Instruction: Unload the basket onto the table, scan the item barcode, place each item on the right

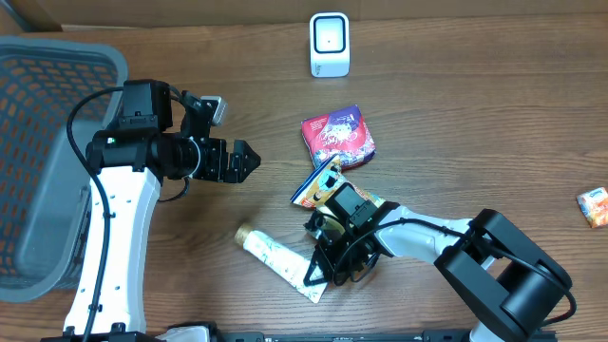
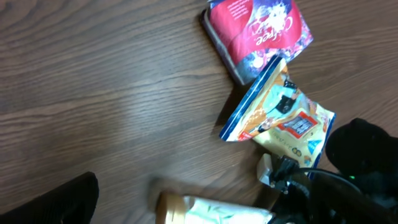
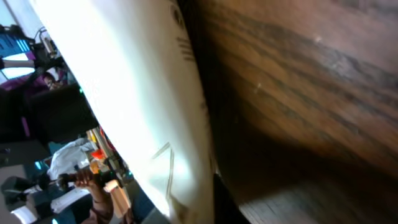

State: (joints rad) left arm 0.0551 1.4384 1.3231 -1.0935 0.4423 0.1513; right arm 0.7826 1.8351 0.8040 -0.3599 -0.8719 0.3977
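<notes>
Right tool (image 1: 323,269) is clamped on the crimped tail of the white tube (image 1: 271,252) lying on the table (image 1: 475,114), left tool (image 1: 245,161) gaping empty; the grasp looks made, so next it must lift the tube and turn its barcode toward the scanner (image 1: 330,45).

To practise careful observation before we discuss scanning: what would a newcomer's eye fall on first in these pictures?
The black right hand, shut on the flat end of a white tube at the front centre, draws the eye first. Just behind it lie a blue-and-yellow snack packet and a red packet, with the white scanner standing at the back. At the left, the open left hand hovers beside a large grey basket.
</notes>
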